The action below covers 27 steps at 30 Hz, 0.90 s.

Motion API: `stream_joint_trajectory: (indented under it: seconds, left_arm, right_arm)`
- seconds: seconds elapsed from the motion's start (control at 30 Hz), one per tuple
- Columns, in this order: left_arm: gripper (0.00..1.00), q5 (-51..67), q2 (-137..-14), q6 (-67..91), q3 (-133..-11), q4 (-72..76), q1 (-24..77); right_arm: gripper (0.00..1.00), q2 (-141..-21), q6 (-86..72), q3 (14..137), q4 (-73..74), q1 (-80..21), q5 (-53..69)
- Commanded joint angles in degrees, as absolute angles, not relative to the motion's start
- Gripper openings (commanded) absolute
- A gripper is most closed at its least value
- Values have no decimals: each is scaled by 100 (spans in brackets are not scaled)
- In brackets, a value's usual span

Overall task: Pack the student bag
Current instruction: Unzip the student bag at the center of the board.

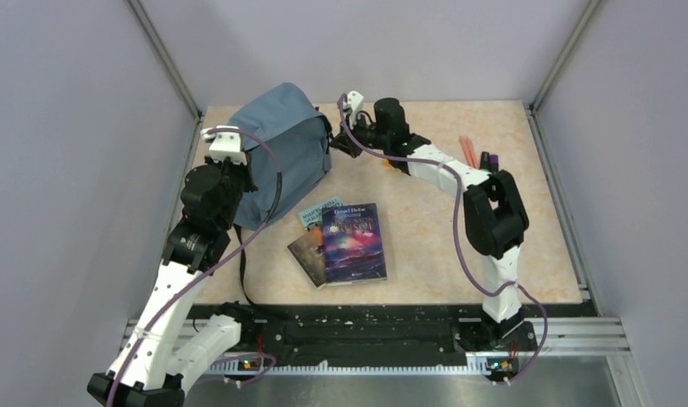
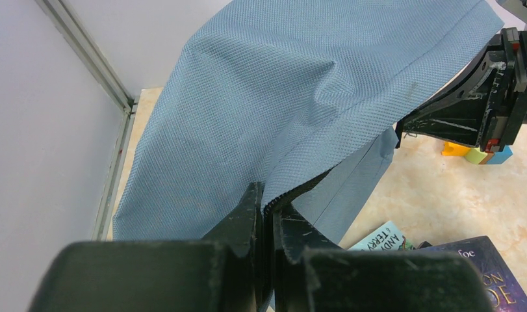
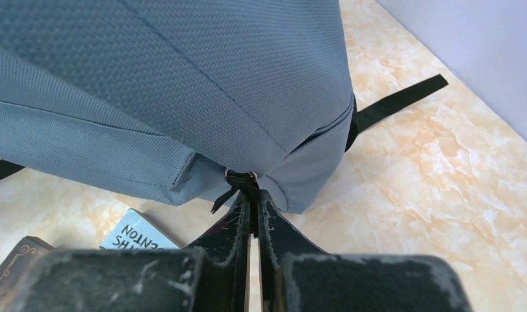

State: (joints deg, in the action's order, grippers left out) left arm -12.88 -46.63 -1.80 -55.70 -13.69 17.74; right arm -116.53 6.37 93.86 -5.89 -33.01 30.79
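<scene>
Top external view first: closest to the arm bases we see three books in a small pile on the tan table [image 1: 433,246]. A dark book [image 1: 354,242] with a starry cover lies on top. A brown book [image 1: 307,257] peeks out at its left side, and a light blue book [image 1: 315,212] peeks out behind it.

A bit farther back, on the left part of the table, sits the student bag [image 1: 285,140]. It is big, soft and blue, and a black strap [image 1: 240,263] runs from it toward us. The left gripper [image 2: 268,207] is squeezed tight on the edge of the bag, right where the black zipper [image 2: 299,188] runs. The right gripper [image 3: 253,198] is at the other side of the bag. Its fingers are pressed together on a little black tab [image 3: 238,185] with a metal ring at the bag's corner.

Farthest back on the right we see some orange sticks [image 1: 468,151] and a small dark thing [image 1: 486,159] just beside them. We cannot tell what it is.
</scene>
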Motion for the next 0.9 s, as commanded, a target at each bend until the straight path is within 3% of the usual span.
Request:
stream_joint_trajectory:
  seconds: [0.0, 0.2, 0.87]
  left_arm:
    - [0, -1239, -4624, -141, -5574, -1310, 1784]
    - [0, -1239, -4647, -141, -5572, -1310, 1784]
    - [0, -1176, -4707, -114, -5575, -1310, 1784]
  right_arm:
    - [0, -11136, 533, 9403, -914, -3408, 2869]
    - [0, -10556, 348, 8989, -1356, -3516, 2588]
    - [0, -10014, -362, 9681, -2242, -3907, 2766]
